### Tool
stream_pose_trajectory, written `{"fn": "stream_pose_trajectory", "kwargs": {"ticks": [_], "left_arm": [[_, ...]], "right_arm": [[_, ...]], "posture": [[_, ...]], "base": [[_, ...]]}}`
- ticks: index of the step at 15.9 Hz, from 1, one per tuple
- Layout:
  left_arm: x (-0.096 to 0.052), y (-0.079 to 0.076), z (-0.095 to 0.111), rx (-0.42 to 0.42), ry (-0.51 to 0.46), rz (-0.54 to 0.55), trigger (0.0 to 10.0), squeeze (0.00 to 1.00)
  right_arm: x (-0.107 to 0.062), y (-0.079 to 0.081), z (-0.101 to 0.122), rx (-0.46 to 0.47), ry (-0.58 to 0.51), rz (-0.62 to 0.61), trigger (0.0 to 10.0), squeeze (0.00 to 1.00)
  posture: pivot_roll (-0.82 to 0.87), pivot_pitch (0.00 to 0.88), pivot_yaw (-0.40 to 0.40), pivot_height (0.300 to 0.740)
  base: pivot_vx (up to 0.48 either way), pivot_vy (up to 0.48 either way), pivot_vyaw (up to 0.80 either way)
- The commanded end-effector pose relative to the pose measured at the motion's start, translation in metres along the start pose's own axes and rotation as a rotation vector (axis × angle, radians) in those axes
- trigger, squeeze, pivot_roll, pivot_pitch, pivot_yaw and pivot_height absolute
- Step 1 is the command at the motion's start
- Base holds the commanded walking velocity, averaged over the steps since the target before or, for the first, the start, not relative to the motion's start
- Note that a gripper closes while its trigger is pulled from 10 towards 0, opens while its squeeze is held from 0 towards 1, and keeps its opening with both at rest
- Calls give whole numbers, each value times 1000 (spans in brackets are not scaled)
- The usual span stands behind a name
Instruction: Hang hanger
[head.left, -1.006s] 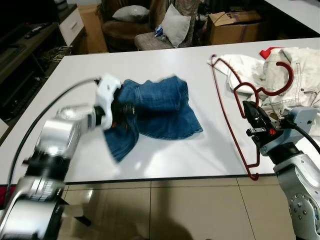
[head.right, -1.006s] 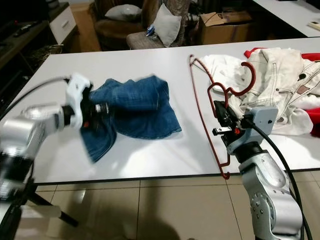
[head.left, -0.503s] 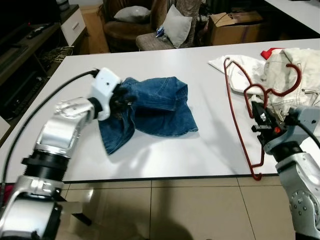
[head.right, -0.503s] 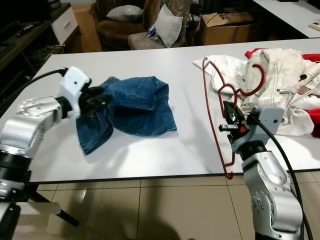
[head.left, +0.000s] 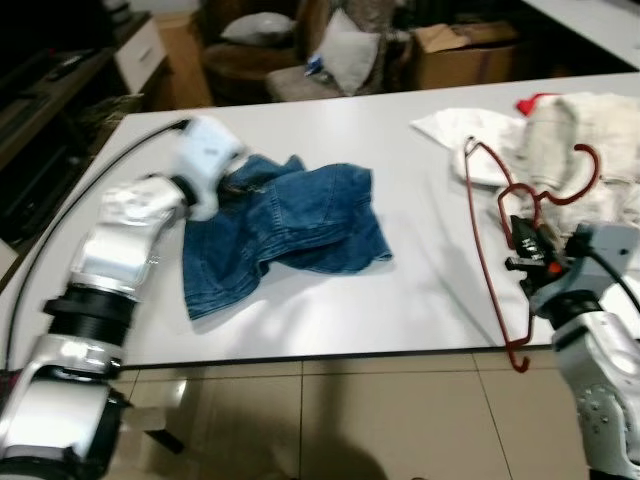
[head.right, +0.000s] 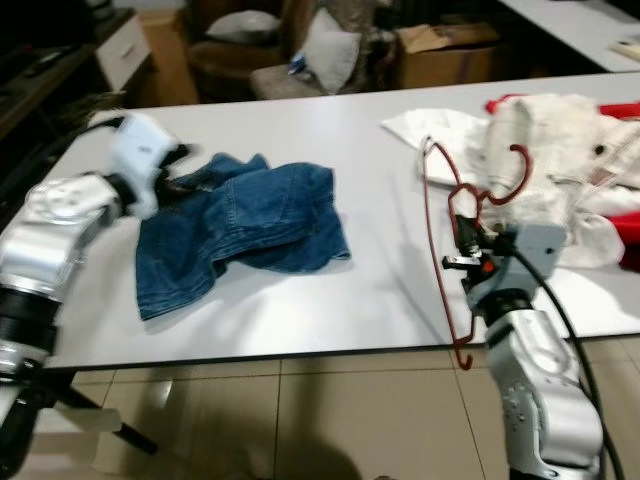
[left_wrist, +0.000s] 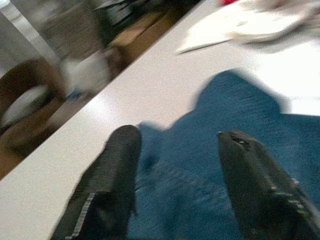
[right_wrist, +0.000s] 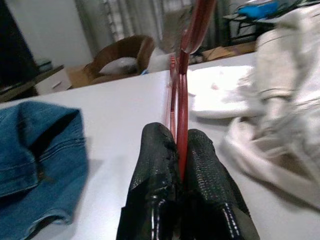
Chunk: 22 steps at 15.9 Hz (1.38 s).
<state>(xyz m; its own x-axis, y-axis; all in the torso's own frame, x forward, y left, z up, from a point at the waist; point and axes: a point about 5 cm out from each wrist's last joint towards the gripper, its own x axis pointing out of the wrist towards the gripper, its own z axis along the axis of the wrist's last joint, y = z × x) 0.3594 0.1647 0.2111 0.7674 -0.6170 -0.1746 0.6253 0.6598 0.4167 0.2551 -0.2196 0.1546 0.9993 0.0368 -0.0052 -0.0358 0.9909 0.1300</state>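
Thin red wire hanger is being clamped upright by right gripper for hanging, while left gripper, fingers spread, is being held over crumpled blue denim jeans.

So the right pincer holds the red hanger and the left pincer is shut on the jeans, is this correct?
Not fully. The right pincer does hold the red hanger, but the left pincer is open above the jeans, as the left wrist view shows.
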Motion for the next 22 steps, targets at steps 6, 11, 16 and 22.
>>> {"fn": "stream_pose_trajectory", "kwargs": {"ticks": [6, 11, 16, 22], "left_arm": [[44, -83, -6, 41, -55, -265, 10000, 1000], [60, -102, -48, 497, 159, -183, 10000, 0], [72, -98, -55, 770, 186, -2, 10000, 0], [75, -75, -41, 904, 90, 206, 10000, 0]], "right_arm": [[0, 3, -12, 0, 29, -85, 10000, 0], [-2, 4, -13, 7, 18, -116, 10000, 0], [1, 5, -11, -8, 12, -115, 10000, 0], [2, 7, -12, -27, 12, -107, 10000, 0]], "posture": [[-137, 0, 138, 740], [-152, 0, 145, 740], [-159, 0, 130, 740], [-166, 0, 127, 740]], "base": [[0, 0, 0], [0, 0, 0], [0, 0, 0], [0, 0, 0]]}}
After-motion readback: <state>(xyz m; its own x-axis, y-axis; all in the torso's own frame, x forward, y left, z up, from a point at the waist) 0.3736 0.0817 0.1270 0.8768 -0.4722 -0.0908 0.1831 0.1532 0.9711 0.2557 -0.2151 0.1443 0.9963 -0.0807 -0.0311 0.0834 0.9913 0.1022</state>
